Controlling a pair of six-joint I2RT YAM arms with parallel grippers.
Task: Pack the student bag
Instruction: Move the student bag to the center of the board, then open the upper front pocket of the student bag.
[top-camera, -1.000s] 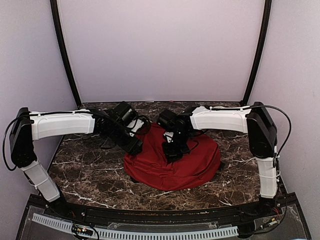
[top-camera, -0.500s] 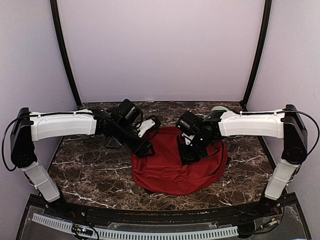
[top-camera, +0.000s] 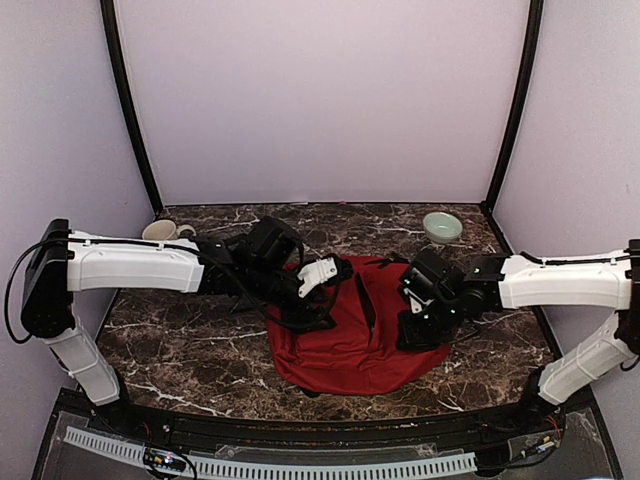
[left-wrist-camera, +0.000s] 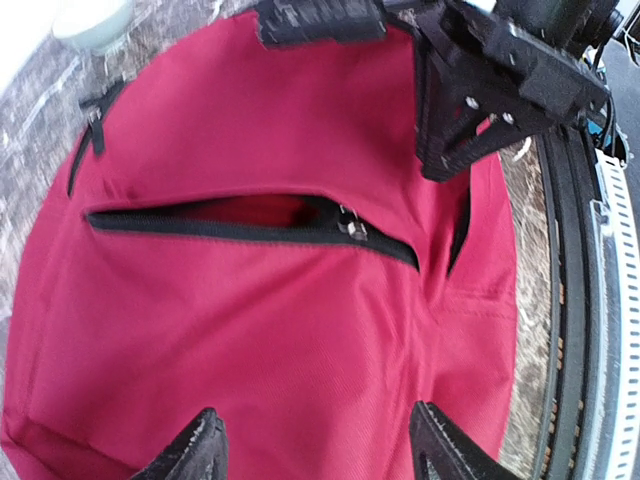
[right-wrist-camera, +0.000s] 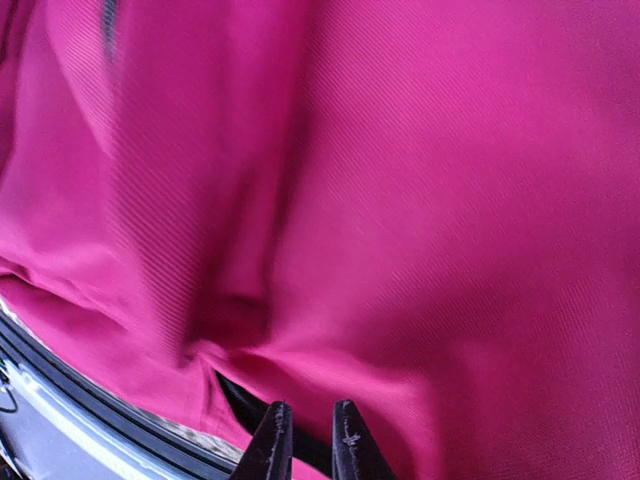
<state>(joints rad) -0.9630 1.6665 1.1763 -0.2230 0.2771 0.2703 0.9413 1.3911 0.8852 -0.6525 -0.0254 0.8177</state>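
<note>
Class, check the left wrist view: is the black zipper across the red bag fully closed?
No, the zipper on the student bag gapes open beside its pull, showing red inside.

Both arms crowd the backpack (top-camera: 350, 335). The left gripper (left-wrist-camera: 315, 450) hangs over its left edge and the right gripper (right-wrist-camera: 308, 440) over its right, so only the middle strip around the zipper slot (left-wrist-camera: 250, 215) and the front part are free from above. Bare table (top-camera: 180, 340) left of it, bowl (top-camera: 441, 226) behind-right, mug (top-camera: 160, 231) well off behind-left.
</note>
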